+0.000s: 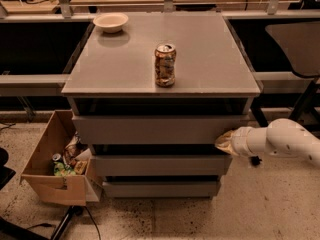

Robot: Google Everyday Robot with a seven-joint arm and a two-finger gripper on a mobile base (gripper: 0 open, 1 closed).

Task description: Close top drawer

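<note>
Top drawer (160, 129): ajar, frame centre. Tool (225, 142): at its lower-right corner, grip state cannot be told. Risk: off-centre push may rack drawer; jolt may topple can (165, 65).

Matt grey top drawer (155, 129) under a glossy surface (205, 54); the hand (226, 142), smooth pale plastic, at the drawer's right corner; shiny metal can (165, 65); cardboard box (50, 186).

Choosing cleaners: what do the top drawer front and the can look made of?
Top drawer: matte grey, flat, perhaps painted metal or laminate. Can: metal, judging by its glinting rim. The gripper sits at the drawer's right end.
</note>
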